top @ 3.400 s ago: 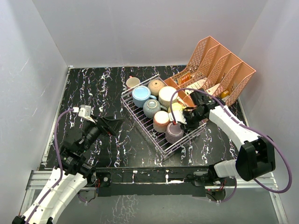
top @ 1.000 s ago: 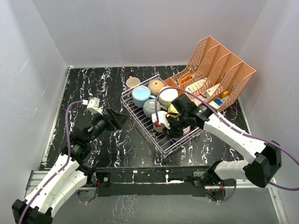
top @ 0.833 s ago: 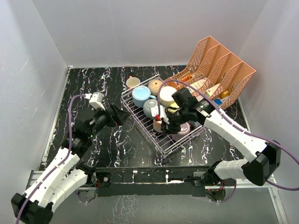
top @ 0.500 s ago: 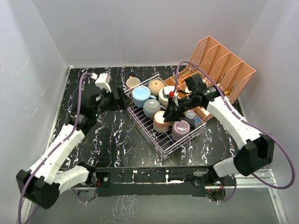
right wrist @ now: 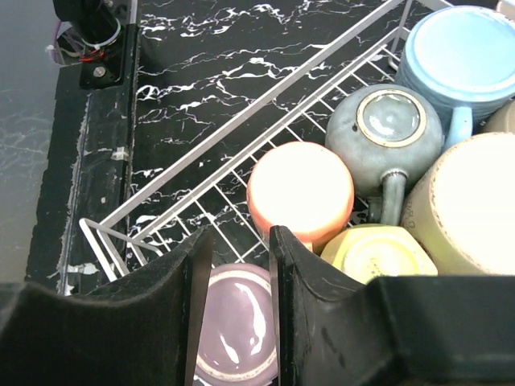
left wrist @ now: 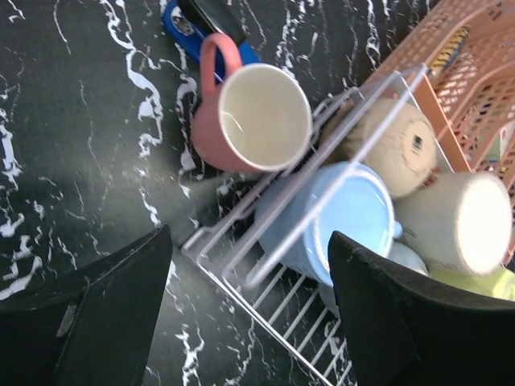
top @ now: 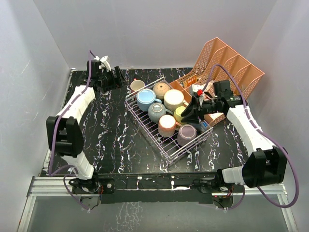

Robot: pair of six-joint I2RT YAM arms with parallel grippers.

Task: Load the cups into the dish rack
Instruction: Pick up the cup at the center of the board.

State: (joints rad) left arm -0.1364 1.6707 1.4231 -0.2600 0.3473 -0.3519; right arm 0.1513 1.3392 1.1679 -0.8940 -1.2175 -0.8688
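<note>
The wire dish rack (top: 166, 145) holds several cups: light blue (top: 146, 99), tan (top: 161, 89), cream (top: 174, 99), grey-blue (top: 156, 112), salmon-pink (top: 167, 124), yellow (top: 181, 113) and mauve (top: 184, 135). A pink mug with a cream inside (top: 137, 85) sits on the table just outside the rack's far corner. My left gripper (top: 119, 81) is wide open and empty, just left of that mug (left wrist: 253, 121). My right gripper (top: 187, 116) hovers over the rack, jaws a little apart and empty, above the mauve cup (right wrist: 237, 330).
A salmon-pink lattice file organiser (top: 227, 67) stands right behind the rack. A blue-and-black object (left wrist: 179, 20) lies by the pink mug's handle. Grey walls close in the table on three sides. The rack's rim (left wrist: 241, 233) lies beyond my left fingers.
My left arm has stretched further to the back left, bringing its open gripper beside the pink mug. My right gripper has risen over the rack.
</note>
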